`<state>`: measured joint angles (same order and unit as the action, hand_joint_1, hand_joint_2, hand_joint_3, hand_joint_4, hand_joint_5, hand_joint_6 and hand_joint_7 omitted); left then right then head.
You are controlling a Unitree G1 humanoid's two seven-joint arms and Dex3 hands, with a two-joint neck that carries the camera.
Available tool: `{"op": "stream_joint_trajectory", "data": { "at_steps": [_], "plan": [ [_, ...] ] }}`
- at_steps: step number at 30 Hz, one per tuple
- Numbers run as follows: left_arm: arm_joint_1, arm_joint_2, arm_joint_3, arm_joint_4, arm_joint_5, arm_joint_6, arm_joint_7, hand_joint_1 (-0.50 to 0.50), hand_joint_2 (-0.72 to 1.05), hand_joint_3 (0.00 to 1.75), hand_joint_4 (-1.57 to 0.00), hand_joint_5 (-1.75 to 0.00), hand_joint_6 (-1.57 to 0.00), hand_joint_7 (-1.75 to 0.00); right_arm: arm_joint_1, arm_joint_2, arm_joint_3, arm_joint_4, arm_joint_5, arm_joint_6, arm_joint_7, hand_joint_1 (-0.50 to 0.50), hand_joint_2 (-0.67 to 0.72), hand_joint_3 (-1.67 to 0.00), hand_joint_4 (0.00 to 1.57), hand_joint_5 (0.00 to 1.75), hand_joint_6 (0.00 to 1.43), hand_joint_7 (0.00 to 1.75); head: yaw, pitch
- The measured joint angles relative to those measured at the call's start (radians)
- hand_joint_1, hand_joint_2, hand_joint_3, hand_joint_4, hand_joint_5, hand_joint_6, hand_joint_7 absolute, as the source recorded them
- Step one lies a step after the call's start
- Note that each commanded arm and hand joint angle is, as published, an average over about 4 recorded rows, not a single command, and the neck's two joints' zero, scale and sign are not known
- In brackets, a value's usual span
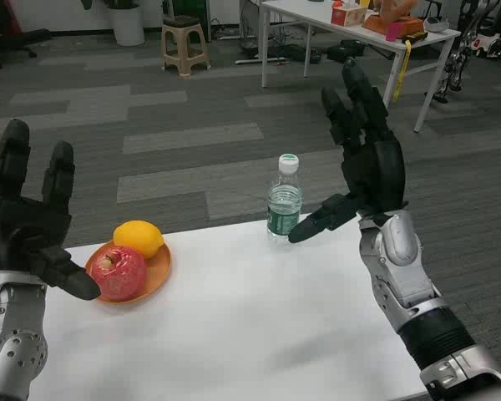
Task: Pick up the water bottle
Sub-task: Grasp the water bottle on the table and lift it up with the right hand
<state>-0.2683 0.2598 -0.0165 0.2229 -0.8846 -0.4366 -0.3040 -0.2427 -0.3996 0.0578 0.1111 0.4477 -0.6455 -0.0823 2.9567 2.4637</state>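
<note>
Two black hands hang raised over a white table point(259, 334) filling the lower frame. At centre, near the table's far edge, stands the water bottle point(283, 200), upright, with a white cap. The right hand point(363, 159), right of centre, has its fingers spread, its thumb just beside the bottle, holding nothing. The left hand point(25, 225), at left edge, is likewise splayed and empty, beside an orange plate point(157, 271) bearing a red apple point(117, 272) and a lemon point(139, 238). Grey carpet point(167, 142) stretches behind; a beige stool point(184, 43) stands upper left, another white table point(351, 33) upper right.
</note>
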Motion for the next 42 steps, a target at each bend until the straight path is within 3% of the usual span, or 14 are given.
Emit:
{"op": "stream_joint_trajectory", "data": {
  "at_steps": [3, 7, 28, 34, 42],
  "plan": [
    [-0.014, -0.004, -0.023, 0.001, 0.001, -0.002, 0.01, -0.48, -0.72, 0.09, 0.0, 0.0, 0.0, 0.0, 0.001, 0.003, 0.002, -0.016, 0.0, 0.0, 0.002, -0.46, 0.6, 0.0, 0.0, 0.0, 0.0, 0.07, -0.006, 0.066],
    [-0.038, -0.012, -0.042, 0.002, 0.003, -0.003, 0.014, -0.48, -0.72, 0.07, 0.0, 0.0, 0.0, 0.0, 0.002, 0.007, 0.006, -0.033, 0.0, 0.0, 0.005, -0.46, 0.6, 0.0, 0.0, 0.0, 0.0, 0.07, -0.009, 0.063],
    [-0.038, -0.012, -0.044, 0.002, 0.004, -0.003, 0.016, -0.48, -0.72, 0.07, 0.0, 0.0, 0.0, 0.0, 0.001, 0.007, 0.006, -0.016, 0.0, -0.001, 0.005, -0.46, 0.6, 0.0, 0.0, 0.0, 0.0, 0.07, -0.017, 0.054],
    [-0.038, -0.012, -0.046, 0.001, 0.004, -0.004, 0.017, -0.48, -0.72, 0.09, 0.0, 0.0, 0.0, 0.0, -0.015, 0.007, 0.005, 0.103, 0.0, -0.008, 0.005, -0.45, 0.6, 0.0, 0.0, 0.0, 0.0, 0.07, -0.025, 0.057],
    [-0.038, -0.012, -0.051, 0.002, 0.004, -0.005, 0.02, -0.49, -0.72, 0.09, 0.0, 0.0, 0.0, 0.0, -0.133, -0.025, 0.017, 0.325, 0.001, -0.015, 0.005, -0.46, 0.6, 0.0, 0.0, 0.0, 0.0, 0.07, -0.03, 0.051]
  ]
}}
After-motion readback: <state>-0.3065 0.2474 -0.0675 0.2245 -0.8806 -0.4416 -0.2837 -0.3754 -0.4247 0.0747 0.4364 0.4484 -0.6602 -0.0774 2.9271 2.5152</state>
